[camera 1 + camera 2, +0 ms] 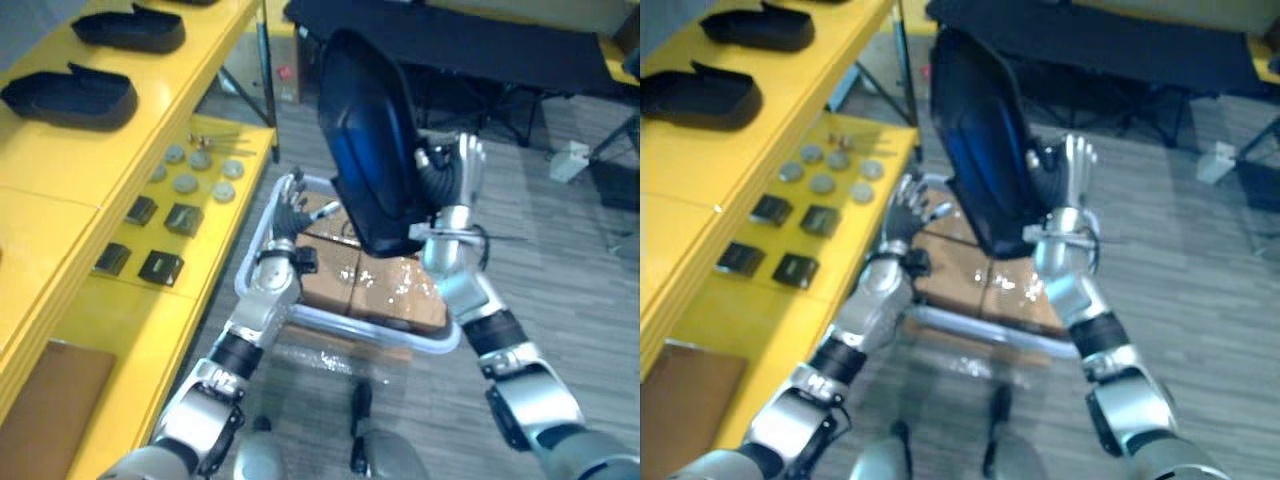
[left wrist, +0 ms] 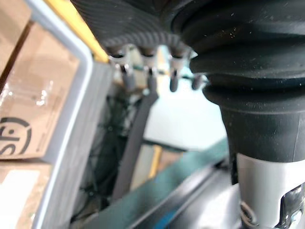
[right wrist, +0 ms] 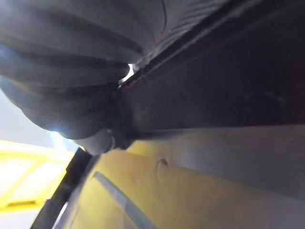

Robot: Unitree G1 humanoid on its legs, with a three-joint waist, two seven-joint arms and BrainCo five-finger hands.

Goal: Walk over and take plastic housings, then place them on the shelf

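So the big black plastic housing (image 1: 365,140) is up in the air, standing on end and leaning a bit, right in the middle of the head views and well above everything else. The right hand (image 1: 455,175) is closed on its right edge, gripping the shell. I can't make out the thumb. In the right wrist view the dark shell sits right up against the camera.

The left hand (image 1: 290,212) is lower and to the left of the housing's bottom end, fingers spread and loose, holding nothing. It's just beside the edge, but I honestly can't tell if a fingertip touches it.

Under both hands there's a pale grey cart (image 1: 262,245) with cardboard boxes (image 1: 390,290) in it, shiny tape across the tops. Its rim and the boxes also show in the left wrist view, past that hand's fingers.

On the robot's left is the yellow shelf (image 1: 110,150). At least three more housings (image 1: 70,97) lie on its upper level, one behind the other and apart. The lower level has a cluster of grey discs (image 1: 186,183), some small black square parts (image 1: 160,267) nearer the robot, and a brown board (image 1: 45,400) nearest of all. The cart stands on grey plank floor (image 1: 560,270)
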